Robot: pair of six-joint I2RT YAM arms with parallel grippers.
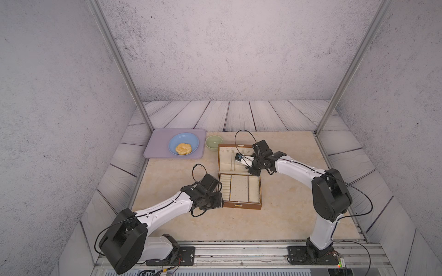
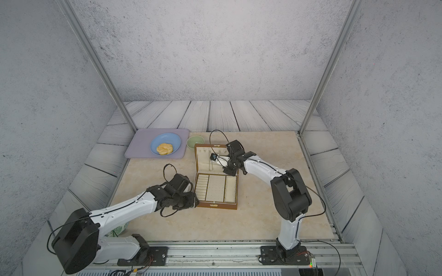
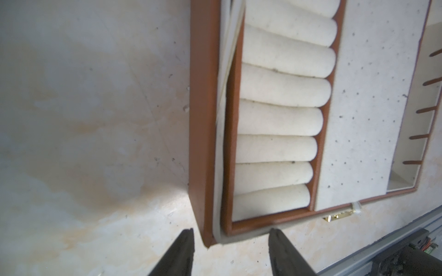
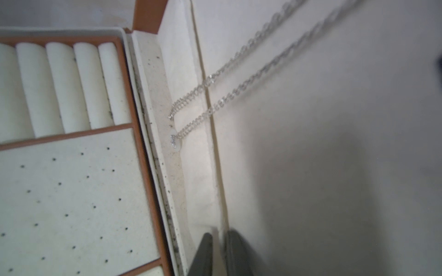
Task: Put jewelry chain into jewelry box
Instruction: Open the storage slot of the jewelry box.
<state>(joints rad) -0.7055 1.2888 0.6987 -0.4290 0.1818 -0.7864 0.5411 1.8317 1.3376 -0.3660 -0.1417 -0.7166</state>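
1. The jewelry box lies open on the marble-look tabletop. Its lid is folded back flat on the far side, and its base of ring rolls and compartments is nearer the robot.
2. The jewelry chain rests inside the box on the cream lining of the open lid. It lies as two near-parallel strands running from the far part of the lid toward the hinge.
3. In the right wrist view the chain crosses a fold in the lining. It ends in a small pale oval tag just beside the base's edge.
4. The right arm rises from its near-right mount with the elbow high and the forearm reaching inward. Its wrist is bent down over the right side of the lid, near the hinge.
5. The right gripper has its jaws drawn together to a thin slit, with nothing visible between them. Its tips hover above the lining, apart from the chain.
6. The left arm stretches low from its near-left mount, with the forearm angled forward and inward and the wrist at the box's near-left corner.
7. The left gripper has its jaws moderately apart, one on each side of that corner. A small gap shows on both sides.
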